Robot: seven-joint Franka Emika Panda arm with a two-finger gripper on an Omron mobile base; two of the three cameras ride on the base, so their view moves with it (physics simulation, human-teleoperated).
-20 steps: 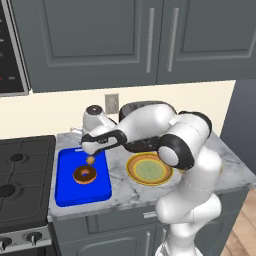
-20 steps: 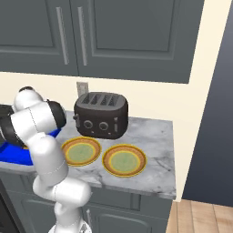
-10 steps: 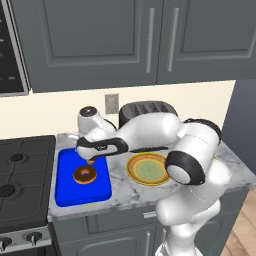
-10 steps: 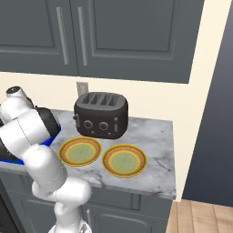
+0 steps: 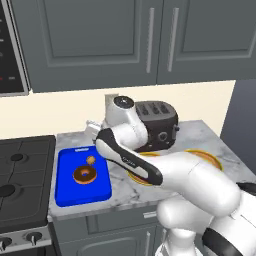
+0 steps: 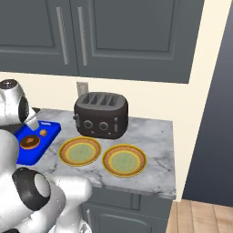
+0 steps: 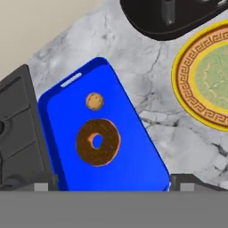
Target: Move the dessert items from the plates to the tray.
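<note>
The end effector point(image 7: 109, 181) is hovering above the blue tray point(image 7: 133, 133), and its two dark fingertips point(image 7: 44, 180) are standing wide apart at the bottom of the hand view with nothing between them, so it is spread and carrying nothing. In the left base view the hand is sitting over the back of the counter point(image 5: 200, 135), just behind the tray point(image 5: 67, 187).

Directly below it, the chocolate-glazed ring donut point(image 7: 97, 142) is lying flat in the middle of the tray, and the small tan pastry lump point(image 7: 94, 101) is resting just beside it, apart from the donut, toward the tray's far end. Both also show on the tray in the right base view: donut point(image 6: 29, 142), lump point(image 6: 43, 133).

Further out, the two patterned plates point(image 6: 80, 151) point(image 6: 124, 160) are sitting side by side on the marble counter in front of the black toaster point(image 6: 101, 115), and both pale green centres are bare. The stovetop point(image 5: 20, 170) is lying just beside the tray.

Judging from this, the task is looking finished: both desserts are on the tray and nothing remains on either plate.

No brand, label or legible writing is showing anywhere except the brand name on the robot's arm.
</note>
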